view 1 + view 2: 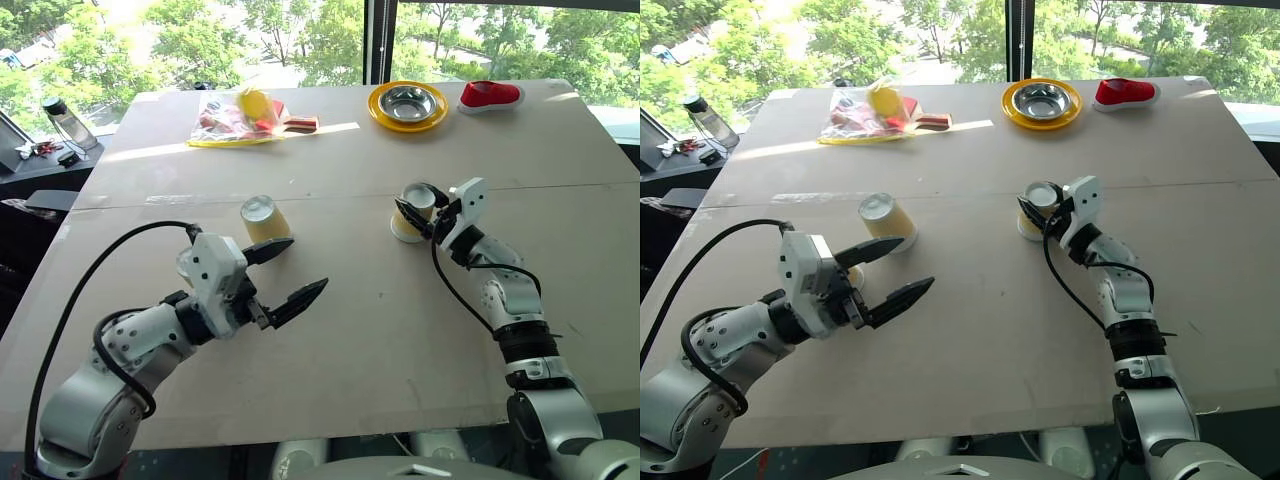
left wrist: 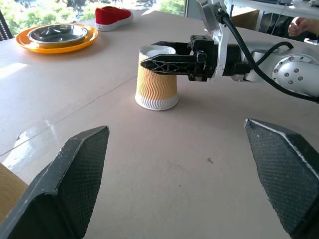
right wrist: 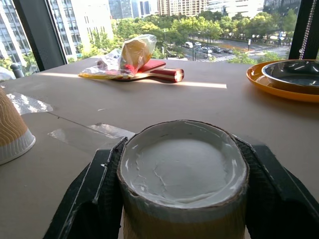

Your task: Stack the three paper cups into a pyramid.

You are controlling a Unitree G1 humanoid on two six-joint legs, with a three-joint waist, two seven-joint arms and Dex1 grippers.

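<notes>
Three paper cups are in view, one partly hidden behind my left gripper and the other two upside down with yellow wavy sides. One paper cup [image 1: 264, 220] stands left of the table's centre, just beyond the far finger of my left gripper [image 1: 307, 265]. That gripper is wide open with nothing between its fingers. Another paper cup [image 2: 156, 77] rests on the table right of centre. My right gripper [image 1: 418, 208] is shut on it, with black fingers [image 2: 169, 63] pressed against both sides near its upturned white base [image 3: 183, 167].
At the table's far side stand a yellow plate [image 1: 376, 112] holding a steel bowl [image 1: 408, 102], a red shoe [image 1: 490, 95] and a plastic bag [image 1: 240, 115] of items. A bottle [image 1: 63, 120] stands off the table's left edge.
</notes>
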